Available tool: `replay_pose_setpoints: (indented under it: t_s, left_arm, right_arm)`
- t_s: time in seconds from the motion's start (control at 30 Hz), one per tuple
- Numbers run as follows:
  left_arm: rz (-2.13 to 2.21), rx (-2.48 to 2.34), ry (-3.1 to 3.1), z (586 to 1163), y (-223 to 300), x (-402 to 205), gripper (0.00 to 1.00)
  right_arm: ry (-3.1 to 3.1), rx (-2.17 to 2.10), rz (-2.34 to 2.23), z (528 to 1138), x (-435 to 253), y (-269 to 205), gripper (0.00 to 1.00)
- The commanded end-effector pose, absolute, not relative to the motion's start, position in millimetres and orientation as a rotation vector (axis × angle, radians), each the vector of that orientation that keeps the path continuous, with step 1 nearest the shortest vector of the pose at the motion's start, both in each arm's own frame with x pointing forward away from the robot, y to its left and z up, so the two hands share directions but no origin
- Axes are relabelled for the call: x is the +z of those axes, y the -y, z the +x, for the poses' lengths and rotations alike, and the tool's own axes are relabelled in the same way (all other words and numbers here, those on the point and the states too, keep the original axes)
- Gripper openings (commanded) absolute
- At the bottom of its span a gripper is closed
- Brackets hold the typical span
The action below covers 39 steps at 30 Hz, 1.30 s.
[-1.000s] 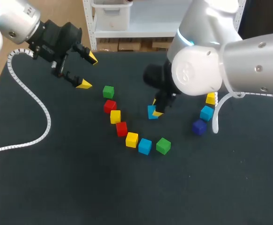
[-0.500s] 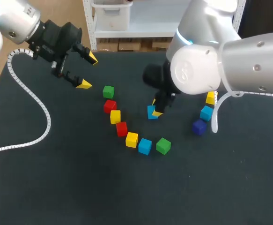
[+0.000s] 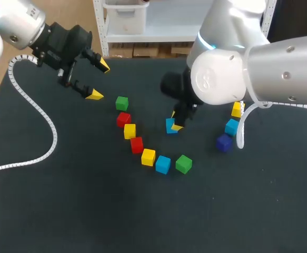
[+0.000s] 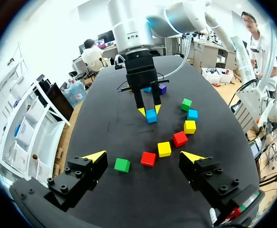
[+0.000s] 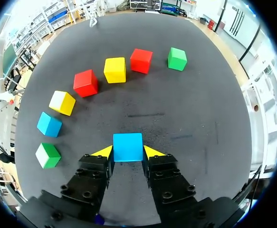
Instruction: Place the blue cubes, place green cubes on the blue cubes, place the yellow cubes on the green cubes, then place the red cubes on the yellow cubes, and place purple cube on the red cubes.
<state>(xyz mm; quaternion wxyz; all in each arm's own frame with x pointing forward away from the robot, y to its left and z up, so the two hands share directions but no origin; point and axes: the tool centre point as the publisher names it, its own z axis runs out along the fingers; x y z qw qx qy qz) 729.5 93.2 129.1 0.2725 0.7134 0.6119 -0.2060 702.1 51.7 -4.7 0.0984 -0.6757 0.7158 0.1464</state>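
One blue cube sits squeezed between the jaws of the right gripper at mid-frame, while the left gripper, upper left, hangs farther off, jaws wide open.

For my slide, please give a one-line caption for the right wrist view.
Right gripper shut on a blue cube, seven more cubes in an arc ahead on the black table.

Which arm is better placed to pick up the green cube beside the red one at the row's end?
Left. The left gripper is open and sits close to that green cube, with nothing between them. The right gripper is shut on a blue cube and stands farther away.
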Motion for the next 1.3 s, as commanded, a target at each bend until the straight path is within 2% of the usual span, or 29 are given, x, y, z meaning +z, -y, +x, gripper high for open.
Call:
replay_pose_setpoints:
  t_s: [0.03,0.93,0.97,1.1,1.23,1.3]
  left_arm:
    - [1.924,-0.557,-1.647,731.6,-93.3,129.0,1.0]
    - [1.924,-0.557,-1.647,731.6,-93.3,129.0,1.0]
    - [1.924,-0.557,-1.647,731.6,-93.3,129.0,1.0]
    - [1.924,-0.557,-1.647,731.6,-93.3,129.0,1.0]
    - [1.924,-0.557,-1.647,731.6,-93.3,129.0,1.0]
    - [1.924,-0.557,-1.647,731.6,-93.3,129.0,1.0]
  right_arm:
    - [-2.118,0.44,-2.003,703.8,-5.1,-51.5,0.14]
    - [-2.109,0.455,-2.014,706.9,-6.2,-54.8,0.27]
    - [-2.109,0.456,-2.015,707.0,-6.3,-54.9,0.28]
    - [-2.107,0.46,-2.018,707.2,-6.2,-55.6,0.45]
    - [-2.108,0.462,-2.019,707.2,-6.2,-55.9,0.5]
    - [-2.109,0.462,-2.019,707.0,-6.0,-56.0,0.63]
